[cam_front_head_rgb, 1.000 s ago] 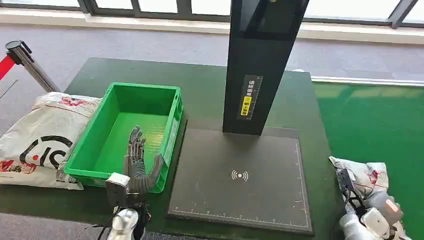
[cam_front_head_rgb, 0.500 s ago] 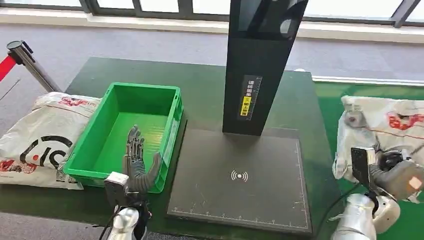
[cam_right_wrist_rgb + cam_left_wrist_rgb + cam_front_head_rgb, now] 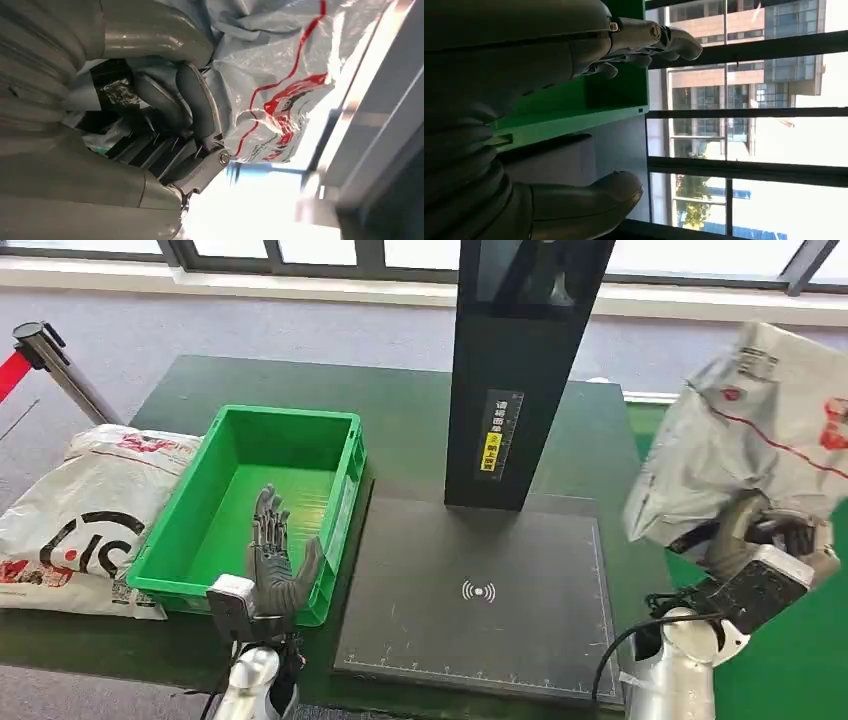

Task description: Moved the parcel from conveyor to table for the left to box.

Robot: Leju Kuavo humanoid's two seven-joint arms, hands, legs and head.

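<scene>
Dark green table (image 3: 400, 410) by a window wall, green conveyor belt (image 3: 800, 650) off its right edge. Right hand (image 3: 765, 535) grips the grey plastic parcel (image 3: 760, 430) by its lower end, fingers (image 3: 197, 105) closed into the bag, held up in the air over the table's right edge. Bag hangs loose above the hand, long axis roughly upright. Black scanner pad (image 3: 480, 595) lies to the left of it and below, between parcel and green crate (image 3: 255, 495). Left hand (image 3: 275, 565) is at the crate's near wall, fingers spread, holding nothing. Likely next: carry left and down onto the pad, within the left hand's reach.
</scene>
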